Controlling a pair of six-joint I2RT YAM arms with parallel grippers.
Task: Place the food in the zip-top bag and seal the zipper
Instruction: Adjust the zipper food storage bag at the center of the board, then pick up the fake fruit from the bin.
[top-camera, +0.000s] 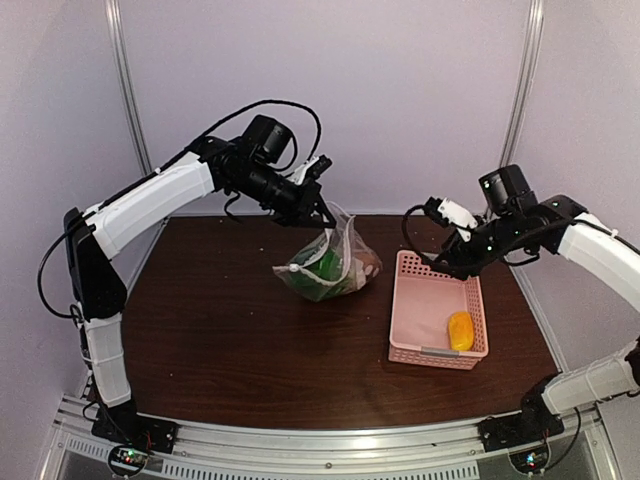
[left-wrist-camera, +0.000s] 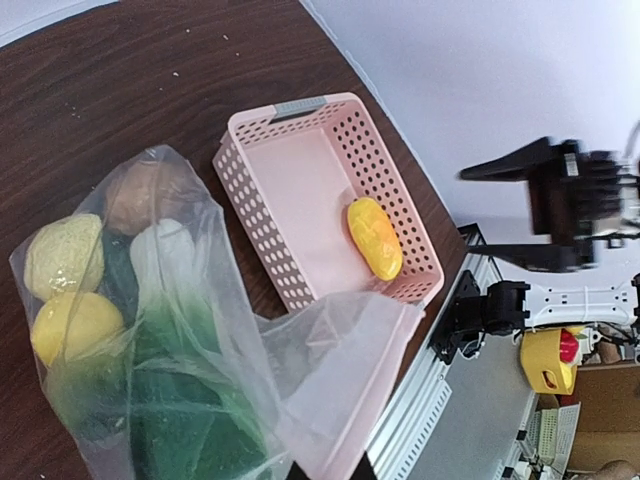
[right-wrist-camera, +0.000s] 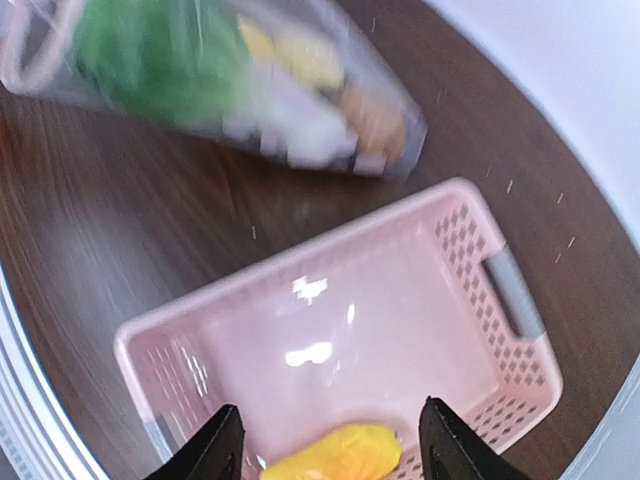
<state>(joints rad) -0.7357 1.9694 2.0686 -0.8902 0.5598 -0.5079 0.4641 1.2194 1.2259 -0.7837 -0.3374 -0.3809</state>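
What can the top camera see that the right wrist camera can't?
Only the top camera shows the whole left arm and right arm, and the left fingers pinching the zip-top bag by its top. Only the right wrist camera shows the right fingers close up, spread apart with nothing between them. Both show the pink basket with the orange-yellow piece inside, the filled bag and the brown table.
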